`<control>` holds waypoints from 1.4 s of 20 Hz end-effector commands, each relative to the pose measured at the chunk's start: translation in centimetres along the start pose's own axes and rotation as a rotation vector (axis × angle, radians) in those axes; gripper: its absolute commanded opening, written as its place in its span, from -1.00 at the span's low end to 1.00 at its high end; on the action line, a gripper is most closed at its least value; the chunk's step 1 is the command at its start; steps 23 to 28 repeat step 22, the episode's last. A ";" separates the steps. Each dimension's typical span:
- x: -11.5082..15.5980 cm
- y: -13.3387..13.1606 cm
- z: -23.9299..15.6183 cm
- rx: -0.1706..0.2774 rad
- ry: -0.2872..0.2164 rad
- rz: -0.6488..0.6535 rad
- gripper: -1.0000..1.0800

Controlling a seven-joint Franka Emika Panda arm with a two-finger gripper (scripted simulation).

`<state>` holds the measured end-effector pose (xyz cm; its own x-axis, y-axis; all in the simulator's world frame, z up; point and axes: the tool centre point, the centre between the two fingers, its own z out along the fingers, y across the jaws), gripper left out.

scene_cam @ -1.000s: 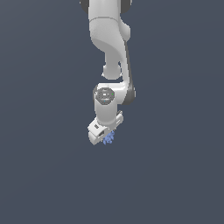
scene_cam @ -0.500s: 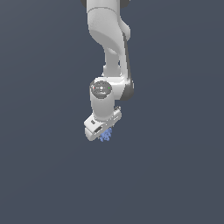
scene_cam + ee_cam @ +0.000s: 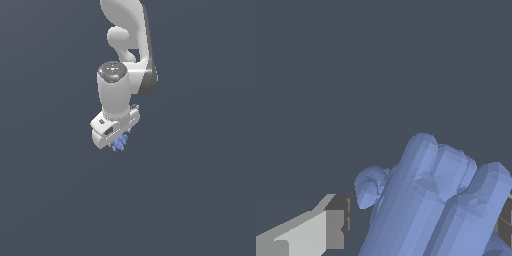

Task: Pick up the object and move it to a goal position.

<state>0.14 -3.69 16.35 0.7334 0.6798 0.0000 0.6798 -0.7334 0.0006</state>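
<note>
arm [image 3: 117, 95]: glossy smooth white | object [image 3: 120, 143]: matt, faceted blue

Exterior view: set back, arm [image 3: 125, 65] mid-frame against plain grey. Wrist view: right behind the jaws, very close. Shared: the blue object [image 3: 120, 143] [image 3: 436, 205] and both fingers [image 3: 311, 230].

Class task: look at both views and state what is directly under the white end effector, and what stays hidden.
A small blue knobbly object pokes out beneath the end effector. Its upper part is covered by the end effector.

A flat, featureless slate-grey backdrop fills everything.
</note>
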 end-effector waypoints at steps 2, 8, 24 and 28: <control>-0.2 -0.1 -3.5 0.000 0.000 0.000 -1.00; -0.5 -0.2 -8.0 0.001 0.000 0.000 -1.00; -0.5 0.0 -10.5 0.001 0.000 0.000 -1.00; -0.5 0.0 -10.5 0.001 0.000 0.000 -1.00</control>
